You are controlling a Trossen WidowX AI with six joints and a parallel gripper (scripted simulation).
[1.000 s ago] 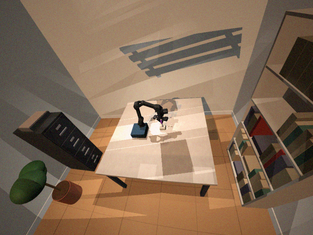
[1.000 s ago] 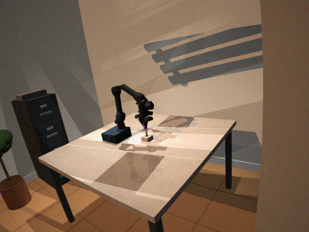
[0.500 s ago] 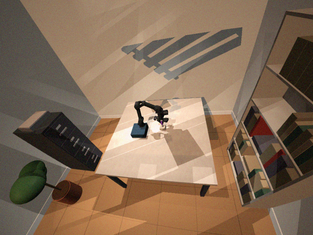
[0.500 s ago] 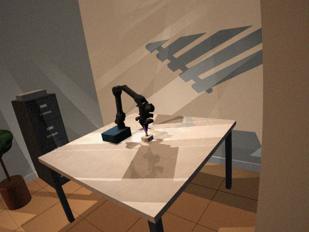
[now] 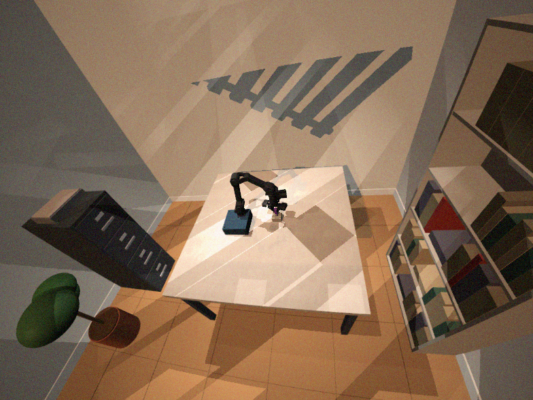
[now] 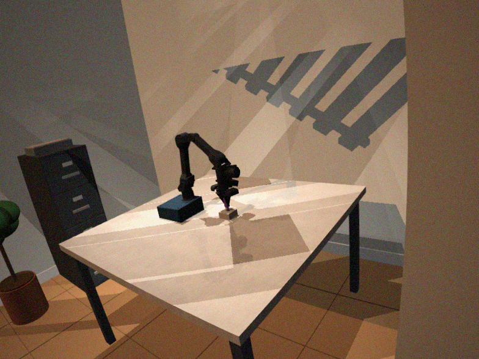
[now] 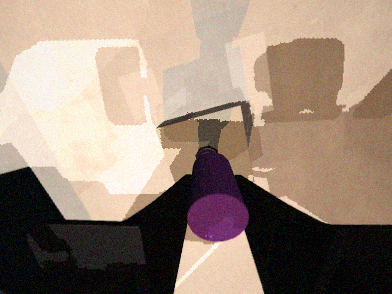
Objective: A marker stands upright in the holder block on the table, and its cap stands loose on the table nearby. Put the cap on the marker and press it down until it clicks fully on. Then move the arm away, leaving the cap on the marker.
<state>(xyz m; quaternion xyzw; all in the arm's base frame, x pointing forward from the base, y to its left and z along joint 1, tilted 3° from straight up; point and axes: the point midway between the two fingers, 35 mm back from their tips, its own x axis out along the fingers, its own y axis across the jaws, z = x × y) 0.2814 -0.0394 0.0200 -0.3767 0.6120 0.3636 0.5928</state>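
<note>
The purple cap (image 5: 275,210) (image 6: 225,203) (image 7: 217,217) is upright between my fingers. My gripper (image 5: 275,207) (image 6: 225,198) (image 7: 212,180) is shut on it, directly above the holder block. The small beige holder block (image 5: 277,220) (image 6: 226,215) (image 7: 234,134) sits on the table. The cap's lower end is over the upright marker; a thin dark ring of the marker (image 7: 207,149) shows right at the cap's lower rim in the wrist view. Most of the marker is hidden by the cap and fingers. I cannot tell whether the cap is fully seated.
My arm rises from the blue base box (image 5: 236,222) (image 6: 180,208), left of the holder block on the table (image 5: 258,258) (image 6: 185,254). Shadows and bright patches cross the table top. A dark cabinet, a potted plant and a bookshelf stand off the table.
</note>
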